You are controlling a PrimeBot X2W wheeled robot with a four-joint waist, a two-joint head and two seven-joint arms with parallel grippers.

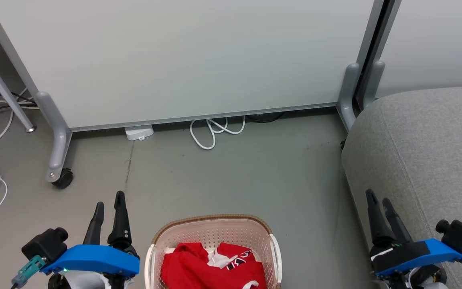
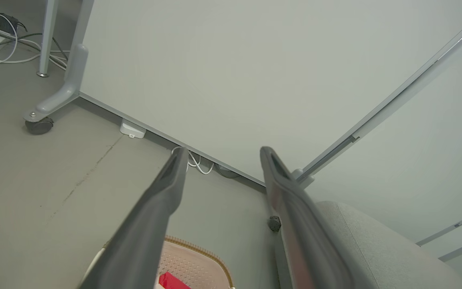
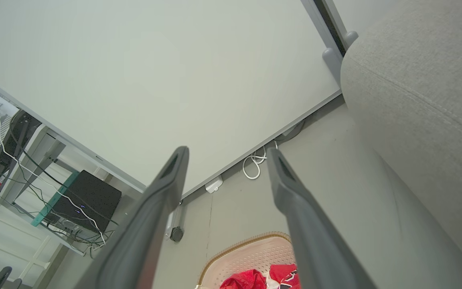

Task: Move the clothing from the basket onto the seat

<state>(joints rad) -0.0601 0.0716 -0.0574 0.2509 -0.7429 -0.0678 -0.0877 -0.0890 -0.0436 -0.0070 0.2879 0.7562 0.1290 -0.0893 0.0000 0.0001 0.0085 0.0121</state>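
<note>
The clothing (image 1: 211, 267) is heaped in the basket (image 1: 211, 218), which sits on the floor between the arms. The left gripper (image 1: 109, 200) and right gripper (image 1: 378, 196) flank it, both empty with fingers parted. I'd drop one straight down onto the top fold and pinch deep so the fabric doesn't slip. Lift it clear of the rim before swinging right to the seat (image 1: 427, 148).

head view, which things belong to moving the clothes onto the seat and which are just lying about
Job: red fabric clothing; cream perforated plastic basket with brown rim; large light-grey upholstered seat.
Lying about: white coiled cable; white wheeled partition panel.
</note>
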